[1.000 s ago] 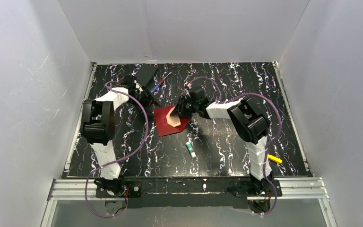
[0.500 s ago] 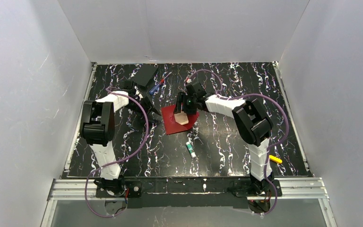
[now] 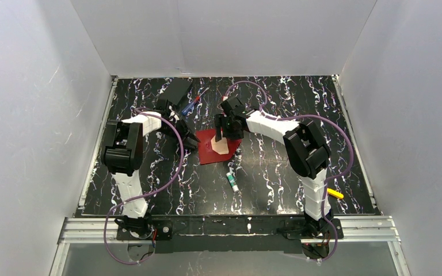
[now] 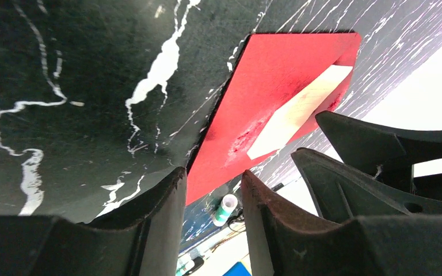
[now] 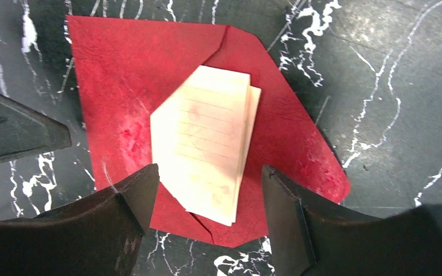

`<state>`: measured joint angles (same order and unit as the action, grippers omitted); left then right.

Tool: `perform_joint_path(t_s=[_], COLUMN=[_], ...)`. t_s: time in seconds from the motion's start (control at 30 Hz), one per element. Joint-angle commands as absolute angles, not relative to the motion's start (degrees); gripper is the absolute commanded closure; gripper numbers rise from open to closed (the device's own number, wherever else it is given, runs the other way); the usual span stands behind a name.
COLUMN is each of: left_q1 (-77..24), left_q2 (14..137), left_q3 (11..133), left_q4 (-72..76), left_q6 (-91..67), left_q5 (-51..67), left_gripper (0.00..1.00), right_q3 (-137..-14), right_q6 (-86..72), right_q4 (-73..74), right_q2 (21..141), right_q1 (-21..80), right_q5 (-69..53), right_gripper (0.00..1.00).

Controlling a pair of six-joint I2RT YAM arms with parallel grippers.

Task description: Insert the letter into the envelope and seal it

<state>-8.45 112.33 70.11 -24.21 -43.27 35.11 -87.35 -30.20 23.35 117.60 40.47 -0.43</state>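
The red envelope [image 3: 209,150] [image 5: 115,69] [image 4: 276,75] lies flat mid-table with its flap open. The letter [image 3: 223,145] [image 5: 204,144] [image 4: 299,112], cream and lined, is folded and partly tucked into the pocket, with its outer end resting on the flap. My right gripper [image 3: 225,127] [image 5: 208,172] hovers over the letter, open, its fingers on either side without touching it. My left gripper [image 3: 188,141] [image 4: 210,184] sits low at the envelope's left edge. Its jaws are narrowly apart, the red edge shows through the gap, and nothing is visibly pinched.
A green-and-white glue stick [image 3: 231,181] [image 4: 225,208] lies just in front of the envelope. A flat black rectangle [image 3: 177,92] and a blue-handled screwdriver [image 3: 191,105] lie at the back left. A yellow object [image 3: 334,194] rests near the right arm's base. White walls enclose the table.
My right gripper opened and let go of the letter, which now rests in the envelope. The envelope shifted slightly right. My left gripper moved in to the envelope's left edge and narrowed.
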Motion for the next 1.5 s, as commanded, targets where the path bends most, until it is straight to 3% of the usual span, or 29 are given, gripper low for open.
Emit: perform_joint_path(t_s=[0.0,0.2,0.5,0.67,0.8,1.07,1.27,1.47], left_q1=[-9.47,-10.25,-11.16,-11.7,-12.25,-12.38,-12.13,-11.96], left_q2=[112.85,113.04,115.02,116.41,117.96,118.91,116.21,115.66], left_q3=[69.66,69.48,71.08,72.15,73.31,74.66,77.15,82.1], left_q4=[-24.61,-24.91,-26.79,-26.81,-26.81,-29.12,-31.78,-35.53], left_q6=[-44.0,-43.22,-41.52,-41.48,-41.44,-38.99,-35.12,-33.18], left_q5=[34.76,31.31,28.84,30.15,30.96,28.7,25.41,20.64], left_gripper=[0.62,0.63,0.63,0.65,0.69,0.7,0.67,0.57], right_q3=[-89.14,-88.19,-89.25,-86.88,-84.18,-83.72,-82.94,-83.41], right_q6=[-28.48,-28.95,-28.57,-30.58,-32.25,-31.37,-31.15,-32.02], right_q4=[24.98,22.29,22.99,17.58,13.33,12.2,12.15,12.32], right_q2=[117.17,118.88,121.14,121.17,120.91,120.79,115.72,114.43], right_q1=[40.43,40.43,40.37,40.42,40.37,40.34,39.93,39.62], right_q5=[2.83,-2.1,-1.27,-9.44,-13.72,-12.3,-5.18,-0.71], right_gripper=[0.29,0.47,0.46,0.6,0.64,0.66,0.53,0.48])
